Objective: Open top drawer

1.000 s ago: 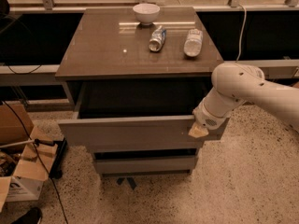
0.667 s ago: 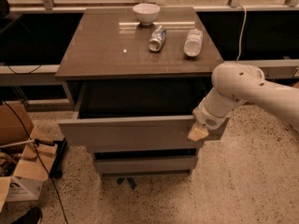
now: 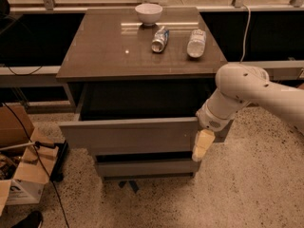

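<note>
The top drawer (image 3: pixel 128 135) is a wide grey drawer with a flat handleless front. It stands pulled out from the cabinet, and its dark inside shows behind the front panel. The middle drawer front (image 3: pixel 145 167) sits closed below it. My gripper (image 3: pixel 203 145) hangs from the white arm at the right end of the top drawer's front, its pale finger pointing down beside the panel's right edge.
The brown cabinet top (image 3: pixel 109 51) carries a white bowl (image 3: pixel 148 13), a can lying on its side (image 3: pixel 160 39) and a plastic bottle lying on its side (image 3: pixel 196 43). Cardboard boxes (image 3: pixel 21 165) stand on the floor at the left. A cable (image 3: pixel 246 27) hangs at the back right.
</note>
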Available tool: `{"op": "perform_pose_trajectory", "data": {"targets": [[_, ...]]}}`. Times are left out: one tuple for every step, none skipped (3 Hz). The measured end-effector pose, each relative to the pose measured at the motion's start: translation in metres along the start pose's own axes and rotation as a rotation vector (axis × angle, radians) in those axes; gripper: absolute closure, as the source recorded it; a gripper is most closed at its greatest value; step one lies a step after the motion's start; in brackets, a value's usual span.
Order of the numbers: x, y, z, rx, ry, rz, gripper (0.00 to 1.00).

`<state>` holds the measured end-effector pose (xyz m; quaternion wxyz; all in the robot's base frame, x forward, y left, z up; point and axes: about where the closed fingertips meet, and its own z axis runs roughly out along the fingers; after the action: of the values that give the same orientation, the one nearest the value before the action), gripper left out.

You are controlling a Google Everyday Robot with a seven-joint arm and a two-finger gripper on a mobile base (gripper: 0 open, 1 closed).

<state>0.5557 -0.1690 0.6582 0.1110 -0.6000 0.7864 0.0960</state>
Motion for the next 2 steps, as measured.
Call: {"op": "perform_pose_trajectory", "data": {"targets": [[-0.009,-0.006,-0.01,-0.019,-0.036,-0.08,0.27],[-0.02,-0.008,-0.018,-0.041,-0.07,-0.193,0.5]]}}
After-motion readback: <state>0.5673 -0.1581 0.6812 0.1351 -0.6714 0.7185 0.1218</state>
